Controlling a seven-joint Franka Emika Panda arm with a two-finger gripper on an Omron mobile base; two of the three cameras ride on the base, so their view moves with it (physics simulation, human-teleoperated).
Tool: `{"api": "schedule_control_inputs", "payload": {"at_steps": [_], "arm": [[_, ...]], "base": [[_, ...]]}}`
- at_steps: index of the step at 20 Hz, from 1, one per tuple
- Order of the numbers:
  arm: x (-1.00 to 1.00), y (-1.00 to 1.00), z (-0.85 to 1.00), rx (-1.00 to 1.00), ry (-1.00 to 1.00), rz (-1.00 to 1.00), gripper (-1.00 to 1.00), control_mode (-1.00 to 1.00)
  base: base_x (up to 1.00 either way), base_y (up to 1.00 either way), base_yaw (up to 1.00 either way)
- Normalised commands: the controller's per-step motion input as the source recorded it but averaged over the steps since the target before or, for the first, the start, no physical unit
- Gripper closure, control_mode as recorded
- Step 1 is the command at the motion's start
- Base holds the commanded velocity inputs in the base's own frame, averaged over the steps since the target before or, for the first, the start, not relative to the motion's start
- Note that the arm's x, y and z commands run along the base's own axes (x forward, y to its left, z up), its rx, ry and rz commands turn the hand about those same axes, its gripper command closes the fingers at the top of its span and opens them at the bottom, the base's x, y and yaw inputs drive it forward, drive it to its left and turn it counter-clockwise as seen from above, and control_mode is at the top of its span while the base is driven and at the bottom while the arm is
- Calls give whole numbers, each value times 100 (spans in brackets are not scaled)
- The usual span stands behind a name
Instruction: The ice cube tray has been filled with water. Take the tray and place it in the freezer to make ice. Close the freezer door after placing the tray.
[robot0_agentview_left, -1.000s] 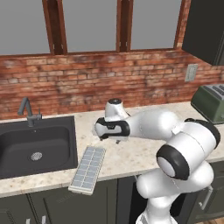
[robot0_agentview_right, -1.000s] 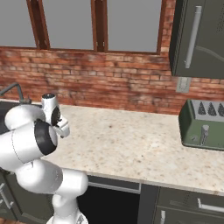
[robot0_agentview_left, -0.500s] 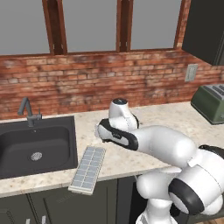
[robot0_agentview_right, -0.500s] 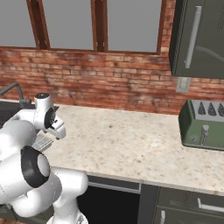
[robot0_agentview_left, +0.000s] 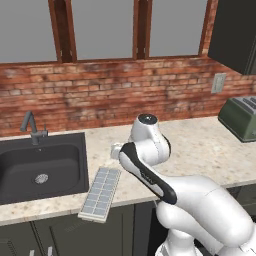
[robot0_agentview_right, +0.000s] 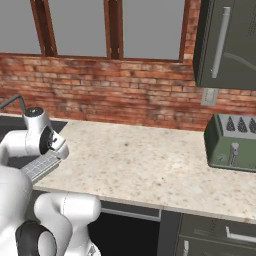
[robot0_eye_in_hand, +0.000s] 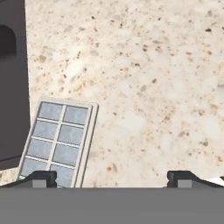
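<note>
The ice cube tray (robot0_agentview_left: 101, 194) is a pale grey rectangle with two rows of square cells. It lies flat on the speckled counter just right of the sink, its near end at the counter's front edge. It also shows in the right base view (robot0_agentview_right: 40, 165) and at the lower left of the hand view (robot0_eye_in_hand: 59, 142). My gripper (robot0_eye_in_hand: 113, 177) hangs open above the counter, just beyond the tray's far end and a little to its right, with nothing between the fingers. The hand (robot0_agentview_left: 116, 150) points downward. The freezer and the freezer door are out of view.
A dark sink (robot0_agentview_left: 42, 167) with a faucet (robot0_agentview_left: 31, 127) sits left of the tray. A dark green toaster (robot0_agentview_right: 232, 142) stands at the counter's right end, under a dark wall cabinet (robot0_agentview_right: 225, 40). A brick wall (robot0_agentview_left: 100, 95) backs the counter.
The arm has folded forward and low, its elbow swinging toward the camera, and the hand has shifted slightly over the counter near the tray. The tray has not moved and the jaws stay open.
</note>
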Motion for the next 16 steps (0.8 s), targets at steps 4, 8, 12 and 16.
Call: {"api": "schedule_control_inputs", "payload": {"at_steps": [4,8,12,16], "arm": [[-16,0,39,0,0,18,-100,-100],[-30,5,22,-1,0,20,-100,-100],[-48,19,5,-9,0,22,-100,-100],[-64,30,0,-17,-3,20,-100,-100]], "base": [[0,0,0],[0,0,0],[0,0,0],[0,0,0]]}}
